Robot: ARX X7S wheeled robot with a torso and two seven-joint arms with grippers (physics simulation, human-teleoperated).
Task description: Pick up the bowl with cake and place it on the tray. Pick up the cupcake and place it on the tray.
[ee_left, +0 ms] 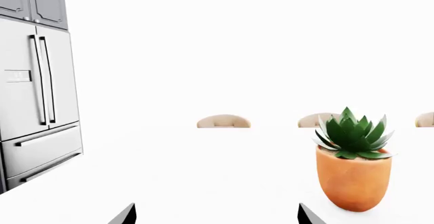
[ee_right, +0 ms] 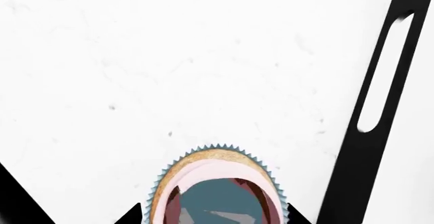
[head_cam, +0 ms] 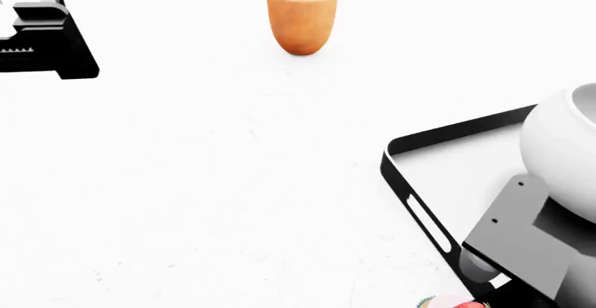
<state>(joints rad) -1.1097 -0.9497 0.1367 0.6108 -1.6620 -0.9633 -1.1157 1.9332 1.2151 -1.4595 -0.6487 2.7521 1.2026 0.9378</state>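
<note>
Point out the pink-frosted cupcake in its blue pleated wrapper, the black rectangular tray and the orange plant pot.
Pink-frosted cupcake (ee_right: 215, 169): right wrist view, frosting near the wrapper rim.
Black rectangular tray (head_cam: 407, 195): head view, near short wall.
Orange plant pot (head_cam: 301, 22): head view, pot body.

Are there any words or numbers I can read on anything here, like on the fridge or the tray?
None that can be read.
Fridge: a small panel on its door has marks too blurred to read.
Tray: no writing, only a slot handle.
Plant pot: plain orange, no label.
Bowl: plain white.
Cupcake: no writing.
</note>
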